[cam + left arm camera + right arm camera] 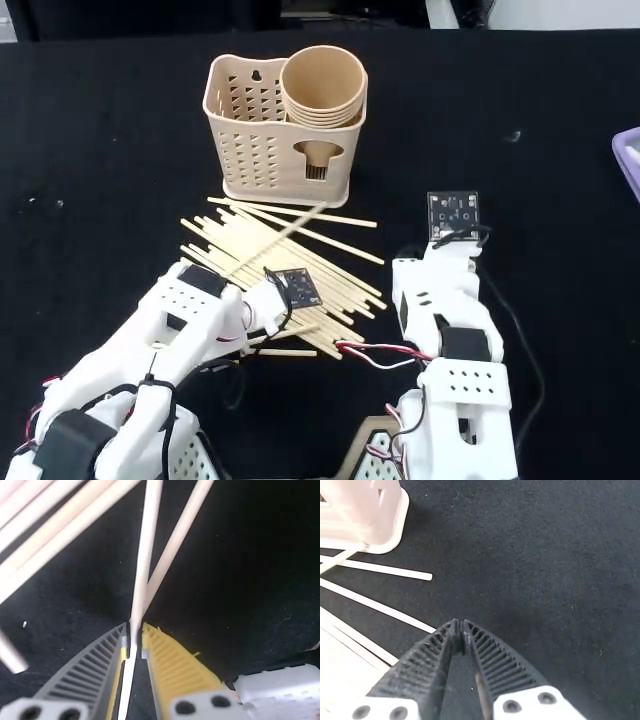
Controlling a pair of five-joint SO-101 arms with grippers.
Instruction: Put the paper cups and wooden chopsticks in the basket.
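A beige slotted basket stands at the back of the black table, with a stack of paper cups in its right compartment. Several wooden chopsticks lie in a loose pile in front of it. My left gripper is low over the near edge of that pile. Its grey and yellow jaws are shut on one chopstick, which a second stick crosses. My right gripper is to the right of the pile, shut with nothing in it, above bare cloth. The basket's corner and loose chopsticks lie ahead of it.
A purple object sits at the table's right edge. Bare black cloth stretches right of the basket and around the right arm. The left compartment of the basket holds nothing that I can see.
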